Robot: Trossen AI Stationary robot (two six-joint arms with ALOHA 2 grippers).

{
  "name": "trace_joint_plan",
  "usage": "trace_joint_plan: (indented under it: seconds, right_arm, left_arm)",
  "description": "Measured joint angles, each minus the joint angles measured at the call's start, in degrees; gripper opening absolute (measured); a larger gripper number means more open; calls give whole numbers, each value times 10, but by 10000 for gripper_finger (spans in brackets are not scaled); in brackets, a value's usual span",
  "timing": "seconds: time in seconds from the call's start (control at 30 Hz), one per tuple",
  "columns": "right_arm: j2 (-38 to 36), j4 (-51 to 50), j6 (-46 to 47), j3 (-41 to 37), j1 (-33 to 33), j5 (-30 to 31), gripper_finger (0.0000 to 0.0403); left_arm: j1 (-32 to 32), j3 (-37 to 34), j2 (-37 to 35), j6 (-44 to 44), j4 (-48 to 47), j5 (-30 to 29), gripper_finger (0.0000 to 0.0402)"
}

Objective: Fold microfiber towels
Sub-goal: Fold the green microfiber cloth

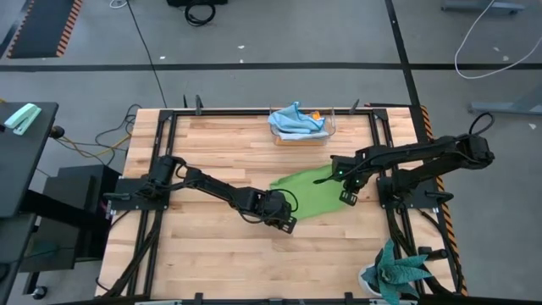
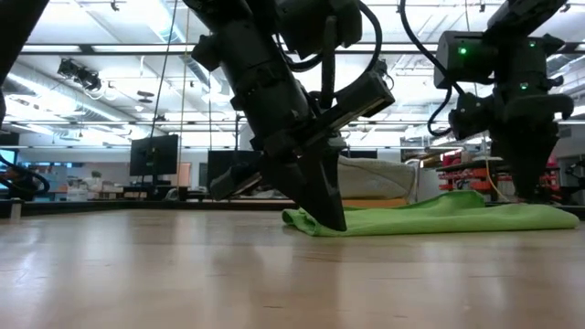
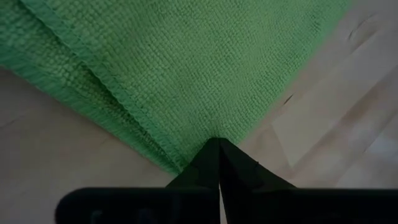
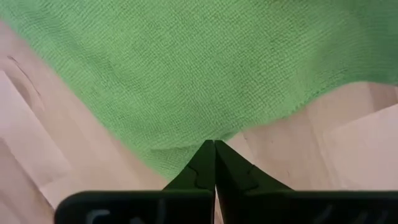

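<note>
A lime green microfiber towel (image 1: 309,193) lies partly folded on the wooden table, right of centre. It also shows in the low view (image 2: 439,216). My left gripper (image 1: 286,222) is shut on the towel's near left corner, which sits low on the wood (image 2: 315,221). My right gripper (image 1: 347,196) stands over the towel's right end, pointing down, and is shut on its edge. A light blue towel (image 1: 296,119) and a bit of orange cloth (image 1: 315,115) lie in the clear box at the far edge. My left gripper pinches the towel's corner (image 3: 198,138) between its two fingers, slanting down from the table's left. Two hemmed edges (image 3: 106,81) run side by side into the fingers, so more than one layer is there. The corner stays down on the table. My right gripper pinches the towel's edge (image 4: 200,138) at its right end between its two fingertips, coming from above and pointing down. One layer or several, I cannot tell. The cloth spreads away from the fingers and stays close to the table.
The clear plastic box (image 1: 332,129) stands at the middle of the far edge. A teal spiky plant (image 1: 398,271) stands at the near right corner. Bare wood (image 1: 212,254) stretches over the near and left parts of the table.
</note>
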Motion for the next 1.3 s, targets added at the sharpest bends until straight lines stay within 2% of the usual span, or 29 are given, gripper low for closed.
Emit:
trace_joint_plan:
  seconds: [0.3, 0.53, 0.7, 0.83, 0.97, 1.13, 1.3]
  right_arm:
    - [-5, 15, 21, -14, 25, -23, 7]
    - [-3, 20, 44, -14, 65, -25, 6]
    - [6, 26, 51, -16, 81, -29, 6]
    - [9, 32, 51, -46, 81, -30, 6]
    - [7, 46, 72, -86, 80, -33, 6]
    - [-20, 37, 106, -95, 81, -41, 6]
    - [-71, 24, 160, -97, 81, -39, 6]
  left_arm:
    - [7, -2, 0, -1, 8, -8, 24]
    - [16, -2, 0, 1, 14, -14, 6]
    - [22, -1, 0, 1, 15, -21, 15]
    - [23, -1, 0, 4, 15, -24, 26]
    - [23, -1, 0, 5, 14, -25, 15]
    - [23, -1, 0, 5, 15, -25, 6]
    - [23, -1, 0, 1, 16, -25, 22]
